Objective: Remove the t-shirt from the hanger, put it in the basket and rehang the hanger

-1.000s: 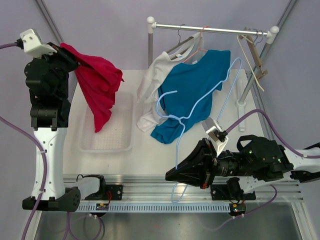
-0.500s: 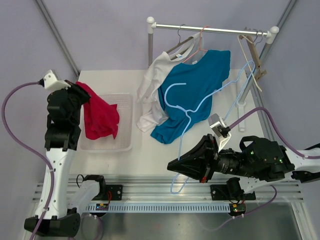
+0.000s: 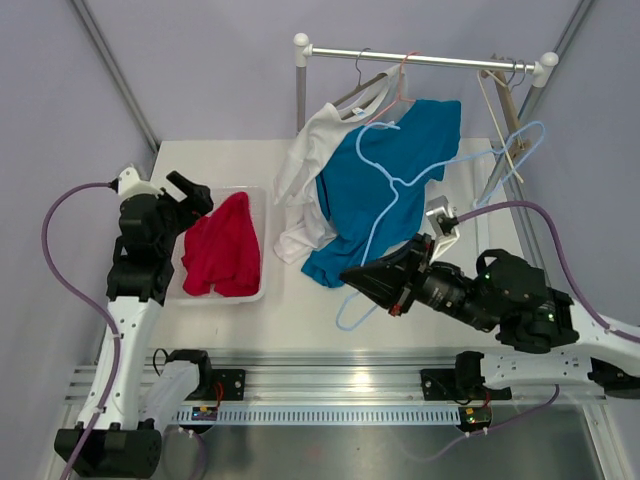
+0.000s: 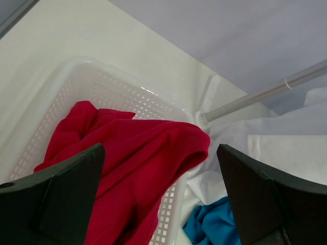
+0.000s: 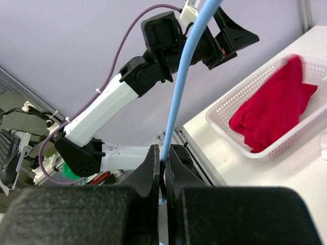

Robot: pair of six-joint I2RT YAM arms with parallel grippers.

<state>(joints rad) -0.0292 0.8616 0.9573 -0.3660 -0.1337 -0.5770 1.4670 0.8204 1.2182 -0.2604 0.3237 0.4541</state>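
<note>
The left gripper [image 3: 190, 195] hangs over the basket [image 4: 122, 87] with its fingers [image 4: 56, 199] spread wide and nothing between them. Right below, the red t-shirt [image 3: 222, 248] lies crumpled inside that basket, on the left side of the bench [image 3: 300, 320]. Over to the right gripper [image 5: 164, 168]: jaws pressed together, pinching the bare light-blue hanger [image 5: 176, 94] near its lower end, the wire rising tilted above the bench toward the rack. At the far edge, a blue t-shirt [image 3: 420, 140] and a white garment [image 3: 305, 160] hang from the rail [image 3: 440, 62].
</note>
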